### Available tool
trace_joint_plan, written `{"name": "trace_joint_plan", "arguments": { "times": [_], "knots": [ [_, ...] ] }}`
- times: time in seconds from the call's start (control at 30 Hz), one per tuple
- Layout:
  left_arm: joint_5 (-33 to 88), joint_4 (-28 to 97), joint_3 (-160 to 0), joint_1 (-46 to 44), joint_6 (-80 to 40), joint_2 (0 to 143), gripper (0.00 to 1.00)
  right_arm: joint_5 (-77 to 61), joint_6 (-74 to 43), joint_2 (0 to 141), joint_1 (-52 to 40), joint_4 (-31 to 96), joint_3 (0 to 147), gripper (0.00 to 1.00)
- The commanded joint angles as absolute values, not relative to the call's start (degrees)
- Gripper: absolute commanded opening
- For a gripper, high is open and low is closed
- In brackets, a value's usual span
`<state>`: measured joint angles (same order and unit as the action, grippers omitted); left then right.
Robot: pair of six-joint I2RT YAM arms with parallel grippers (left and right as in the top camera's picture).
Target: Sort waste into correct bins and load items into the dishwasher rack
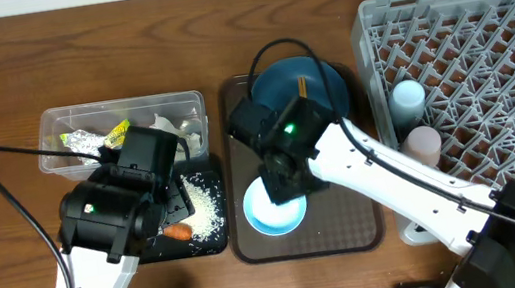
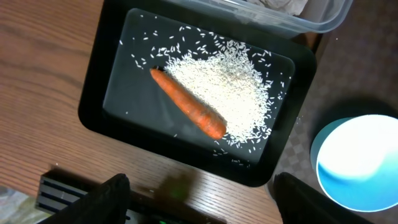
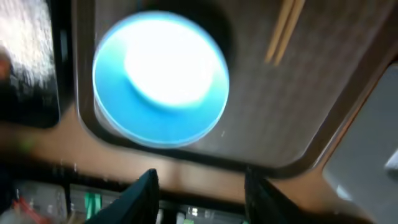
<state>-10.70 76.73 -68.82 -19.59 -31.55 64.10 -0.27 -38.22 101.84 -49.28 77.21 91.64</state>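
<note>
The left fingers (image 2: 106,199) stand apart and empty above the carrot (image 2: 188,104), which lies in rice (image 2: 236,93) on the black tray (image 2: 134,93). The right fingers (image 3: 142,196), also apart, hover over the bowl (image 3: 160,78) on the brown tray (image 3: 298,112); a shallow rim grip could tip it.

Orange carrot (image 2: 188,104) – white rice (image 2: 239,87) – black tray (image 2: 124,93); bowl (image 2: 357,163) light blue.

Carrot (image 2: 188,103) lies amid rice (image 2: 239,93) in black tray (image 2: 134,93).
</note>
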Motion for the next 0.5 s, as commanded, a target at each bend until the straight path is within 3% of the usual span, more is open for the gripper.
{"name": "trace_joint_plan", "arguments": {
  "times": [0.0, 0.2, 0.47],
  "knots": [
    [-11.2, 77.1, -68.4, -19.3, -31.1, 64.4, 0.84, 5.0, -40.0, 102.2, -45.8, 74.7, 91.4, 0.45],
    [-10.9, 77.1, -68.4, -19.3, -31.1, 64.4, 0.92, 7.1, -39.6, 102.3, -39.2, 70.0, 91.4, 0.42],
    [-11.0, 77.1, -68.4, -19.3, -31.1, 64.4, 0.96, 6.8, -34.2, 102.3, -31.3, 66.3, 91.3, 0.37]
  ]
}}
